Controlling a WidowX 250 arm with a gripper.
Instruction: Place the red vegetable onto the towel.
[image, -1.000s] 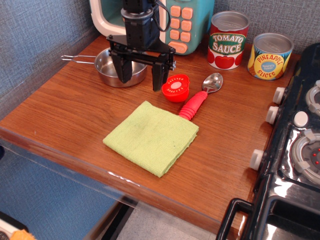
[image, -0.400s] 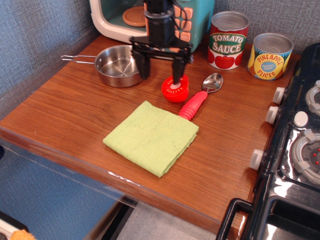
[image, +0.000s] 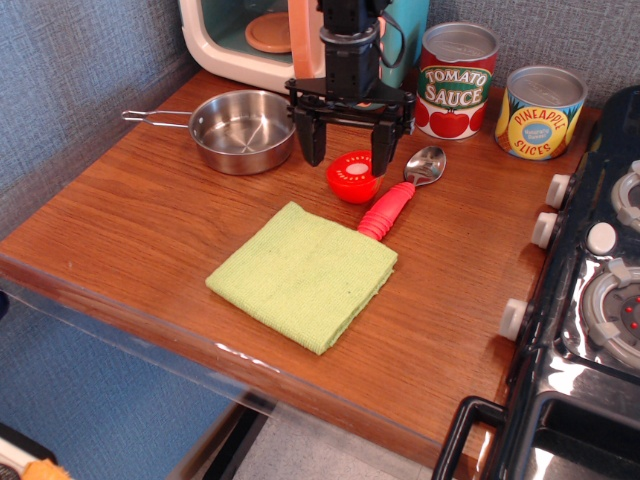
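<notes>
Your arm stands in front of the toy microwave (image: 262, 35) at the back of the table (image: 120, 230), so most of its keypad side is hidden from you, and the arm itself runs out of the top of the frame. The stove (image: 590, 300) on the right is cut off by the edge. The far side of the red vegetable (image: 354, 176) sits behind one black finger (image: 382, 155), so you cannot tell whether that finger touches it.

Your hand (image: 347, 150) hangs low with its two fingers spread wide apart, gripping nothing. The red vegetable lies on the table between and just below the fingertips, nearer the finger on the spoon's side, its flat face with the white centre turned up toward the camera.

The towel (image: 302, 273) lies flat nearer the front edge, apart from the vegetable. The red-handled spoon (image: 398, 195) lies just beside the vegetable, its handle end meeting the towel's corner. A steel pan (image: 240, 130) sits on the other side of the hand, and a tomato sauce can (image: 456, 80) and a pineapple can (image: 540, 112) stand behind
</notes>
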